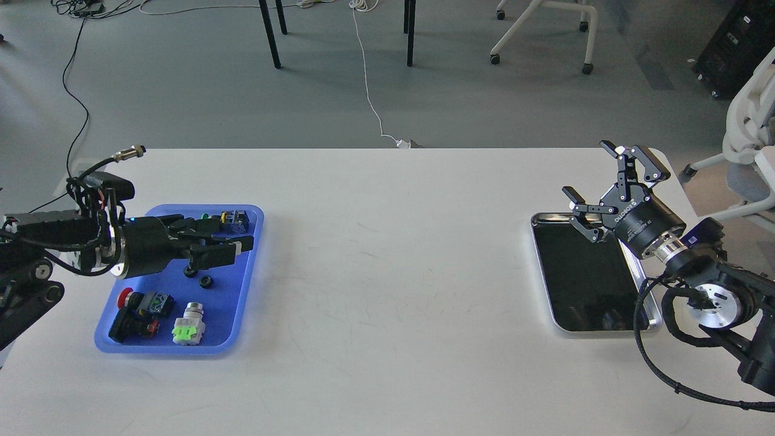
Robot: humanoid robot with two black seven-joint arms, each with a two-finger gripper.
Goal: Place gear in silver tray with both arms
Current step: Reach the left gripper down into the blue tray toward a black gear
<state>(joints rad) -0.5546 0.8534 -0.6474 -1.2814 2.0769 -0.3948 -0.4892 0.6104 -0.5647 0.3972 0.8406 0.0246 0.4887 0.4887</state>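
Two small black gears lie in the blue tray (227, 300): one (206, 281) in plain sight, the other (191, 272) half hidden under my left gripper. My left gripper (233, 240) slants down over the tray, pointing right, fingers apart and empty, well above the gears. The silver tray (581, 278) sits at the right of the table with a dark, empty bottom. My right gripper (588, 171) is open and empty, raised over the silver tray's far end.
The blue tray also holds a switch with a green part (188, 327), a red push button (136, 303) and a black switch block (235, 219) at the far end. White table (393, 272) between the trays. Chairs and cables stand on the floor behind.
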